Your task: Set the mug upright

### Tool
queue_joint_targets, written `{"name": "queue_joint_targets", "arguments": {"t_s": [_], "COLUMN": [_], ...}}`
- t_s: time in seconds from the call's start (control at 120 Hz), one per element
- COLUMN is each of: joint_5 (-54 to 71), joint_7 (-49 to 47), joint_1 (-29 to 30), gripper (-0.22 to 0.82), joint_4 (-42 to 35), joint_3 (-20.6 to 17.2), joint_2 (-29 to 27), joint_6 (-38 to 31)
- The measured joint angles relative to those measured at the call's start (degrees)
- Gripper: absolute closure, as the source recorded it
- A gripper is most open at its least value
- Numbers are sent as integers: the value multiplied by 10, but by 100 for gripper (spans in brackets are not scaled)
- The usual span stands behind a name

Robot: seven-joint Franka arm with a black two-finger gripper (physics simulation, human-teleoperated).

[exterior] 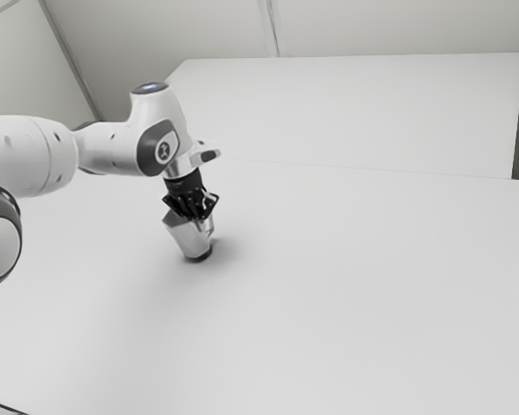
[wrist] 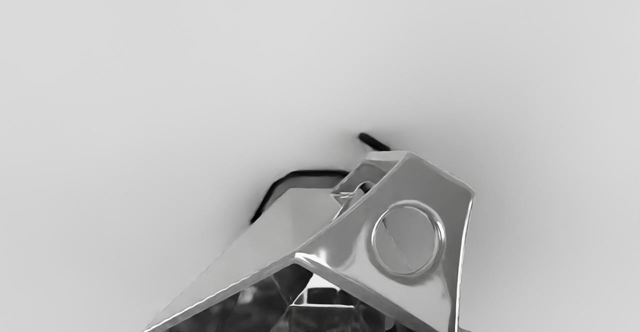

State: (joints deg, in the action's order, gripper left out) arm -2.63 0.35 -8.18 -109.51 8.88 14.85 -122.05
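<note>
Mug (exterior: 187,237) directly beneath the pincer (exterior: 195,216), mouth up close against it, dark base (exterior: 200,256) down at the desk (exterior: 329,285); long axis running from pincer toward desk, near vertical to judge by the exterior view, so seemingly upright; base resting or just off the surface, hard to say; pincer spread or pinching the wall, cannot tell

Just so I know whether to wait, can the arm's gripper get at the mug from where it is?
Probably yes. The gripper is right at the mug, whose open end faces it, and I see nothing blocking the way. Whether it has a grip, I can't tell.
</note>
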Motion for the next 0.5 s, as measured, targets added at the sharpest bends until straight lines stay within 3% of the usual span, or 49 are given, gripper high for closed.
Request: {"name": "queue_joint_targets", "arguments": {"t_s": [0.175, 0.358, 0.5], "joint_5": [1, -1, -1], "joint_7": [-4, -6, -6], "joint_1": [-4, -5, -7], "gripper": [78, 38, 19], "joint_4": [-11, -16, -16], "joint_3": [-1, -8, -9], "joint_2": [3, 2, -17], "joint_6": [-22, -29, -26]}}
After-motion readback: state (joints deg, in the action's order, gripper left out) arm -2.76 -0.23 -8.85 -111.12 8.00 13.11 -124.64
